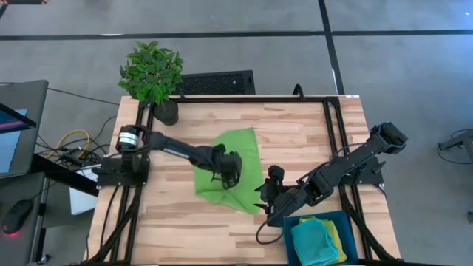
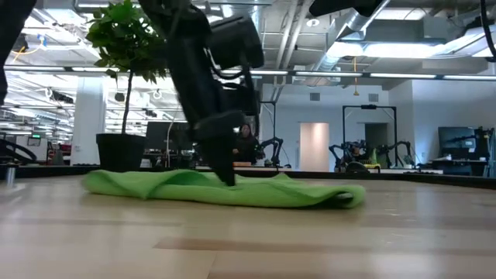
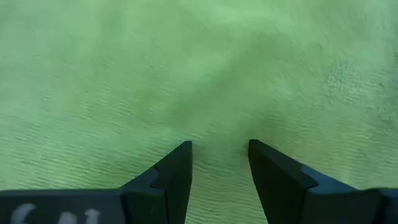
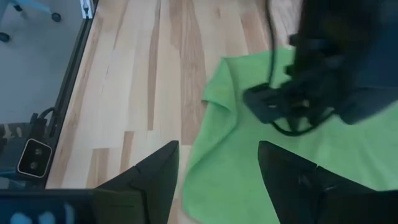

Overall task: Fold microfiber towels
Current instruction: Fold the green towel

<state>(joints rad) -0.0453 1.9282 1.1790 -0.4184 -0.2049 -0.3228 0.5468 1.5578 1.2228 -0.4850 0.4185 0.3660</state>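
Observation:
A lime green microfiber towel (image 1: 235,151) lies spread and slightly rumpled on the middle of the wooden table; in the low view its right end (image 2: 341,198) shows a doubled fold. My left gripper (image 3: 221,152) stands open over the towel's middle, pointing steeply down, with its fingertips (image 2: 227,177) at the cloth's surface. My right gripper (image 4: 217,168) hangs open above the table at the towel's near right edge (image 1: 264,198) with nothing between its fingers. A turquoise towel (image 1: 314,240) and a yellow towel (image 1: 338,235) lie in a blue bin. My left gripper comes at the middle of the green towel (image 3: 217,124) from above, slanting down, fingers apart. Whether the fingertips touch the cloth, I cannot tell. The towel lies flat on the table.
A potted plant (image 1: 153,74) stands at the table's far left corner. The blue bin (image 1: 325,215) sits at the near right corner. Black frame rails (image 1: 329,125) run along the table's sides. Bare wood lies to the towel's left and near side. A person (image 2: 246,143) sits far behind.

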